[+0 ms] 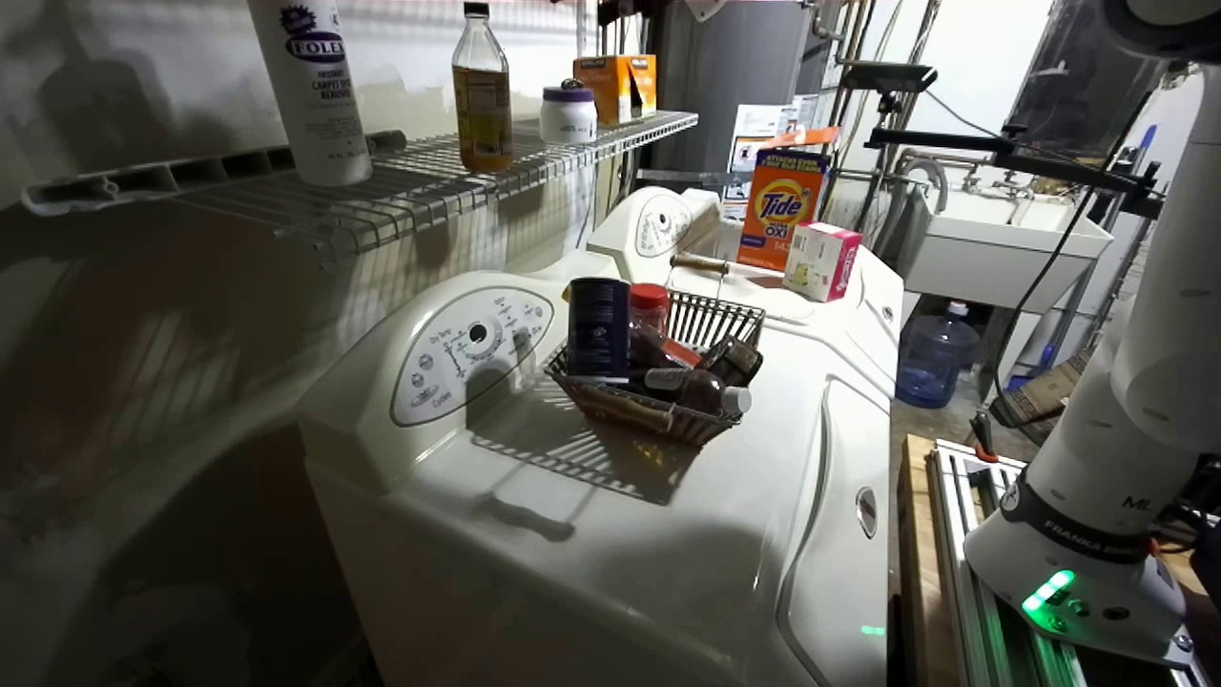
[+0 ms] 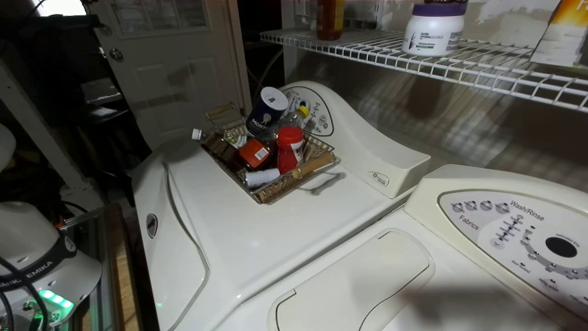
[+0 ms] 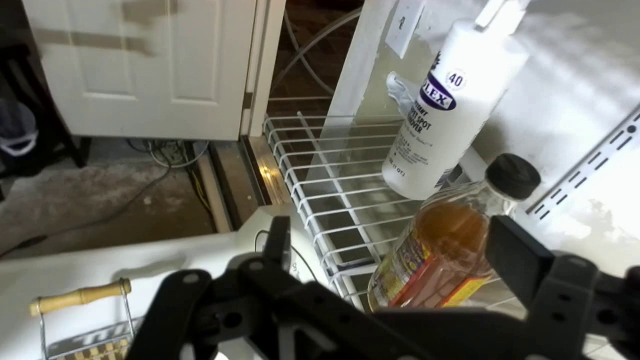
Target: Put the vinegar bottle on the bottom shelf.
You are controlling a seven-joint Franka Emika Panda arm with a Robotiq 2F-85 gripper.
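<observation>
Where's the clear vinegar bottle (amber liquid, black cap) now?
In an exterior view, the vinegar bottle stands on the white wire-grid shelf, between the tall white Folex bottle at picture left and the squat white purple-lidded jar at picture right.

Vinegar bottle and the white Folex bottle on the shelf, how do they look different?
The vinegar bottle is clear with amber liquid inside; the Folex bottle is opaque white. The vinegar bottle has a dark cap; the Folex bottle has a white top, as the wrist view shows. Both stand upright on the wire shelf.
</observation>
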